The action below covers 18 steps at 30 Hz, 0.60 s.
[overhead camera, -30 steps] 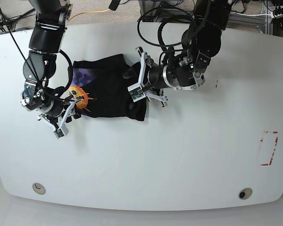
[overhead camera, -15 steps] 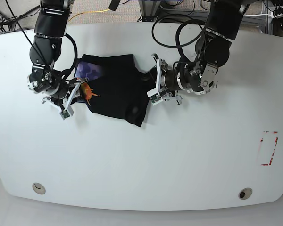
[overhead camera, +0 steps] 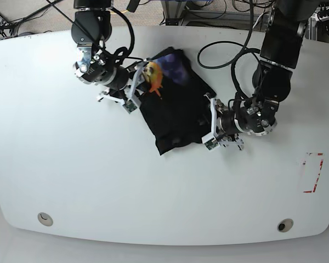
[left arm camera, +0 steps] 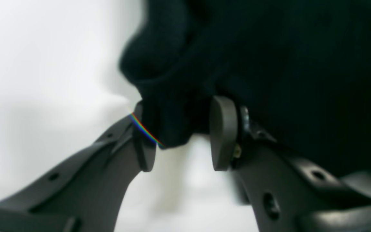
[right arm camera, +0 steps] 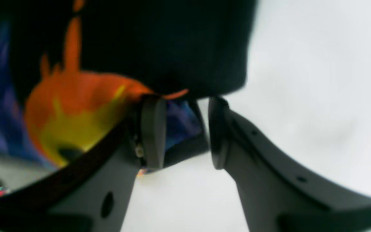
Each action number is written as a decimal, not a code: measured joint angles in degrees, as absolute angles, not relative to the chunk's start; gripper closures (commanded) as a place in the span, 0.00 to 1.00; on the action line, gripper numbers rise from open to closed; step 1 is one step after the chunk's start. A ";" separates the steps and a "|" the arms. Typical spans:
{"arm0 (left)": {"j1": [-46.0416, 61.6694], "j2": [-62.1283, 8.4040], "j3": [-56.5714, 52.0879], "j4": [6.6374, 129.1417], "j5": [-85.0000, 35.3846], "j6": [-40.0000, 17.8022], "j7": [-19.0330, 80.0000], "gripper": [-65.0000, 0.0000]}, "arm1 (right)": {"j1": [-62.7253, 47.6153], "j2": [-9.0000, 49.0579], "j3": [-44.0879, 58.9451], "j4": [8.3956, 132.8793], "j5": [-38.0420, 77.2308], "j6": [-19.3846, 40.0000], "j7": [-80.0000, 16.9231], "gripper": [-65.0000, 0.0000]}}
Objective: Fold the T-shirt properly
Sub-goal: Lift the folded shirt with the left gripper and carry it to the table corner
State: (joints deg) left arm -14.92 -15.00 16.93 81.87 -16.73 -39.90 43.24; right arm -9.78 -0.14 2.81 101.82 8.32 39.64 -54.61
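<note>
The black T-shirt (overhead camera: 175, 112) lies bunched and slanted on the white table (overhead camera: 98, 181), with its orange, yellow and purple print (overhead camera: 156, 74) turned up at its far end. My right gripper (overhead camera: 134, 90) is at the shirt's upper left edge. In the right wrist view it (right arm camera: 185, 132) is shut on a printed fold (right arm camera: 76, 106). My left gripper (overhead camera: 208, 130) is at the shirt's lower right edge. In the left wrist view it (left arm camera: 184, 135) is shut on a thick fold of plain black cloth (left arm camera: 237, 58).
A red-marked rectangle (overhead camera: 312, 172) is on the table at the right. Two round fittings (overhead camera: 44, 219) (overhead camera: 285, 225) sit near the front edge. Cables and equipment (overhead camera: 208, 11) lie behind the far edge.
Both arms have moved with the shirt in their jaws. The shirt has shifted right and turned slantwise. The right gripper went up and right, the left gripper down and right.
</note>
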 measured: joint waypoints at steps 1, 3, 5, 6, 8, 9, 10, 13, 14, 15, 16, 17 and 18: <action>-14.98 -15.38 15.59 83.79 -16.75 -39.90 44.40 0.62 | -9.74 -0.95 1.78 101.95 8.40 39.68 -55.16 0.68; -15.25 -15.27 13.32 87.20 -17.26 -39.92 47.29 0.62 | -9.45 -2.31 0.60 102.13 9.21 39.79 -55.64 0.68; -15.09 -15.09 11.05 91.07 -17.37 -39.88 51.20 0.62 | -9.26 -3.77 0.08 102.17 9.19 39.99 -55.75 0.68; -14.46 -14.94 10.17 93.12 -17.30 -39.90 52.99 0.62 | -9.15 -4.29 -0.03 102.28 9.15 39.94 -55.77 0.68; -12.45 -14.17 9.58 96.88 -16.58 -39.86 53.39 0.62 | -9.08 -4.71 -0.45 102.45 8.82 39.90 -55.77 0.68; -10.90 -13.47 9.43 98.98 -16.67 -39.83 53.32 0.62 | -9.04 -4.91 -0.58 102.76 8.73 39.90 -55.92 0.68; -9.45 -12.82 9.54 100.47 -16.71 -39.90 53.47 0.62 | -9.06 -4.91 -0.64 103.42 8.93 39.92 -56.12 0.68; -5.10 -10.24 10.13 103.44 -17.10 -39.97 53.47 0.62 | -8.21 -3.49 -0.78 105.95 9.32 39.94 -57.36 0.68; -4.01 -9.52 10.31 103.55 -17.63 -39.24 53.43 0.62 | -7.97 -2.31 -0.75 106.87 9.34 40.03 -57.74 0.68; -3.33 -8.91 10.33 103.46 -17.76 -37.54 53.65 0.62 | -7.88 -1.23 -0.69 107.37 9.34 40.05 -58.54 0.68; -2.59 -8.05 10.28 103.37 -17.26 -34.81 53.56 0.62 | -7.84 0.01 -0.56 107.92 9.02 40.03 -59.48 0.68; -2.09 -7.53 10.15 103.15 -16.67 -33.01 53.63 0.62 | -8.05 1.17 -0.21 108.42 8.60 39.88 -59.83 0.68; -1.93 -7.20 10.11 102.96 -16.67 -31.77 53.63 0.62 | -8.29 1.83 0.21 108.84 8.49 39.90 -59.88 0.68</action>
State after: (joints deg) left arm -1.93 -7.20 10.11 102.96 -16.67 -31.77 53.63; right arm -8.29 1.83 0.21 108.84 8.49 39.90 -59.88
